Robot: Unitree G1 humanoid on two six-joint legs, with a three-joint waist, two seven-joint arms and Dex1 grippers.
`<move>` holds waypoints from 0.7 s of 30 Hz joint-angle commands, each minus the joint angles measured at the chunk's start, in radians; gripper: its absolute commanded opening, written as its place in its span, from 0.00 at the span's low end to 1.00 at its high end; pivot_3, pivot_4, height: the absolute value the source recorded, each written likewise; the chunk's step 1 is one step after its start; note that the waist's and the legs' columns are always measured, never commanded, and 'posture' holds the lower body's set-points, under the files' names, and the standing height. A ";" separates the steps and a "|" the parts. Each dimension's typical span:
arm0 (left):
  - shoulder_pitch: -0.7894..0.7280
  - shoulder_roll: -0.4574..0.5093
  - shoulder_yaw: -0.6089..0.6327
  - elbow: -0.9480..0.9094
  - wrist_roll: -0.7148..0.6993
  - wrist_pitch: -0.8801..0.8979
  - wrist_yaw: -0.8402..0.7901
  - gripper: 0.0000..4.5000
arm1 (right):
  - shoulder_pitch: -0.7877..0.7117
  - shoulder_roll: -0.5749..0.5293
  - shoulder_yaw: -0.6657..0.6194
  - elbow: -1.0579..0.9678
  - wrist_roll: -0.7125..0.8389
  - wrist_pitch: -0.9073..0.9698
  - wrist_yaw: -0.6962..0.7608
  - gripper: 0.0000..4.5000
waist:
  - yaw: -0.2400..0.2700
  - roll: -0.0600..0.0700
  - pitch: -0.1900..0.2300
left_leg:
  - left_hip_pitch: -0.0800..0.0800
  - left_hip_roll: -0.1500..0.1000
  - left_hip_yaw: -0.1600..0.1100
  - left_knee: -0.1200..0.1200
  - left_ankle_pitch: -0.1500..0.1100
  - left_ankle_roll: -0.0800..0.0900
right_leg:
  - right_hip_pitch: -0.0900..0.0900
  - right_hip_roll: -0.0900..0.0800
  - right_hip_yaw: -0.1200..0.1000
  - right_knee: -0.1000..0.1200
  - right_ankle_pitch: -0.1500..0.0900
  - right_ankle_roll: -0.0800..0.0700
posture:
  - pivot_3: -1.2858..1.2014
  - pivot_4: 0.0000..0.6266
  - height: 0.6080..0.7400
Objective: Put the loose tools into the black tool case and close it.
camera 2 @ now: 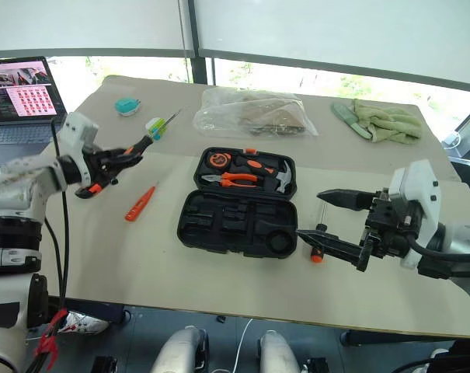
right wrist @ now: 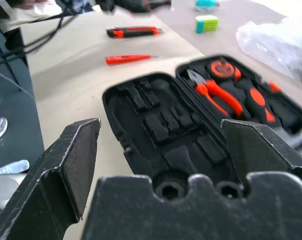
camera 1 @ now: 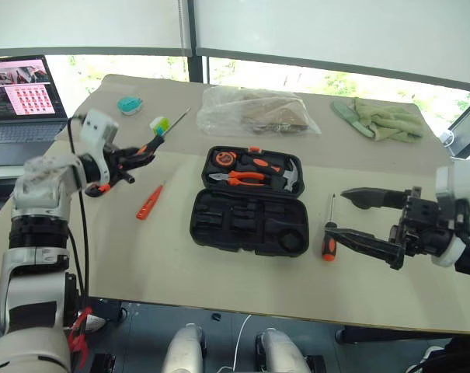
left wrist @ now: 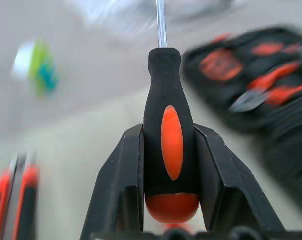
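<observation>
My left gripper (camera 1: 141, 155) is clamped on a black-and-orange screwdriver (left wrist: 166, 130), held above the table's (camera 1: 219, 272) left side, shaft pointing away from me. The black tool case (camera 1: 248, 202) lies open at mid-table, well apart. My right gripper (camera 1: 355, 217) hangs spread and empty beside the case, near a second screwdriver (camera 1: 329, 237). I judge this the carrying step: next I must swing the tool over its moulded slot and align it lengthwise.
</observation>
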 commanded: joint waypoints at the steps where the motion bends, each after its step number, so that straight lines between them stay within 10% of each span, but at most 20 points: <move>1: -0.050 -0.046 -0.089 -0.100 0.008 -0.066 -0.085 0.20 | 0.011 0.008 -0.036 0.028 -0.058 -0.059 0.000 1.00 | 0.001 0.001 0.000 | 0.000 0.000 0.000 0.001 0.000 0.000 | 0.000 0.000 0.000 0.000 0.000 0.000 | 0.52 0.24 1.00; 10: -0.169 -0.210 -0.359 0.224 0.294 -0.511 -0.110 0.20 | 0.157 0.042 -0.144 0.004 -0.146 -0.059 -0.037 1.00 | -0.002 0.003 0.000 | 0.001 -0.001 -0.002 0.001 0.000 0.000 | 0.001 0.002 0.002 0.000 0.000 0.000 | 0.52 0.24 1.00; 21: -0.262 -0.318 -0.344 0.585 0.320 -0.926 -0.247 0.20 | 0.297 0.108 -0.248 -0.092 -0.136 -0.050 -0.095 1.00 | -0.008 0.003 0.000 | 0.000 -0.002 -0.003 0.002 0.000 0.000 | 0.001 0.001 0.002 0.000 0.001 0.002 | 0.52 0.24 1.00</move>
